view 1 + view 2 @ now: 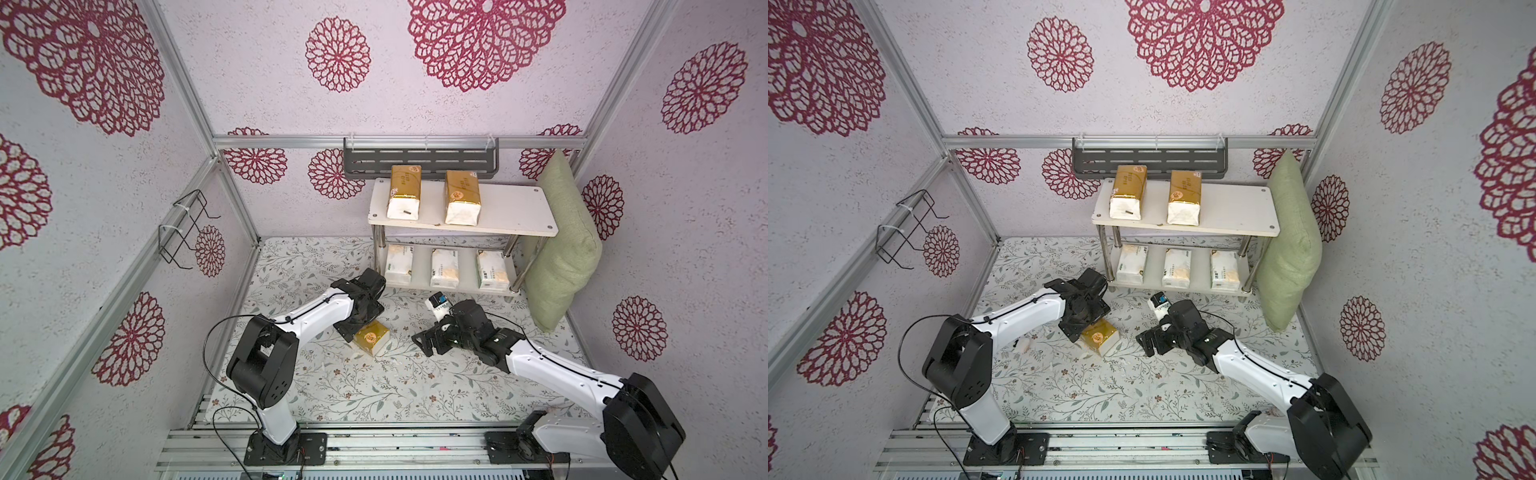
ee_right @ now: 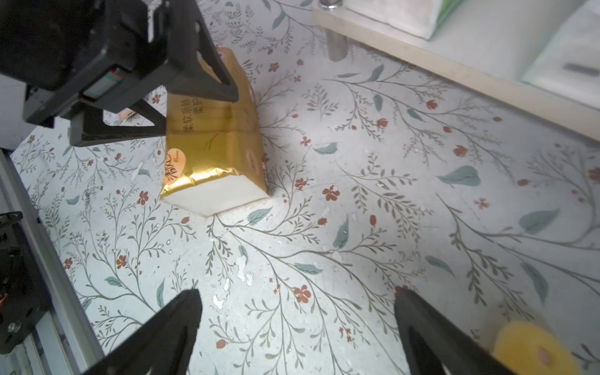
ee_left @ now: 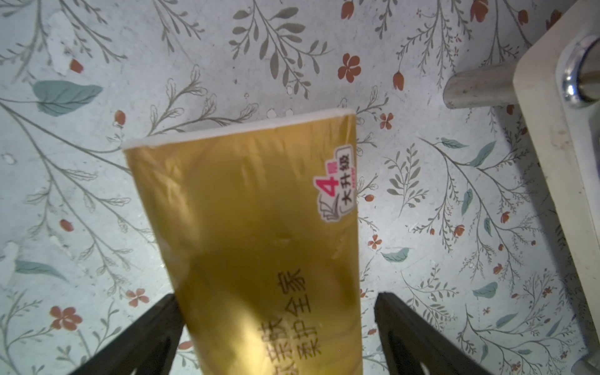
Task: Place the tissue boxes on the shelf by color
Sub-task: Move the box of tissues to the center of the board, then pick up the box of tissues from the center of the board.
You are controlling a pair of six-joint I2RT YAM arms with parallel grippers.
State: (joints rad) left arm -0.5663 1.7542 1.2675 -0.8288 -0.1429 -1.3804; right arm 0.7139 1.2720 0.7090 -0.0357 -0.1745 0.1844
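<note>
Along the whole floor of the cell runs the floral bench (image 1: 374,386). At its far right a green cushion (image 1: 561,249) leans against the wall, just beside the right end of the white shelf (image 1: 519,208).

On the shelf's top board two gold packs (image 1: 405,191) (image 1: 462,197) sit side by side toward the left, apart from each other. On the lower board three white packs (image 1: 399,264) (image 1: 444,268) (image 1: 492,270) sit in a row.

The third gold pack (image 1: 372,338) lies on the bench, nearer than the shelf and off its left end. In both top views the left hand (image 3: 275,296) covers part of it. The left wrist view shows more: the fingers are spread on either side of the pack, one at its edge and the other with bare bench in the gap.

The right hand (image 2: 297,292) hovers to the right of that pack, spread wide with nothing between its fingers.

Only the right wrist view shows a small yellow lump (image 2: 532,347) on the bench beside one finger.
</note>
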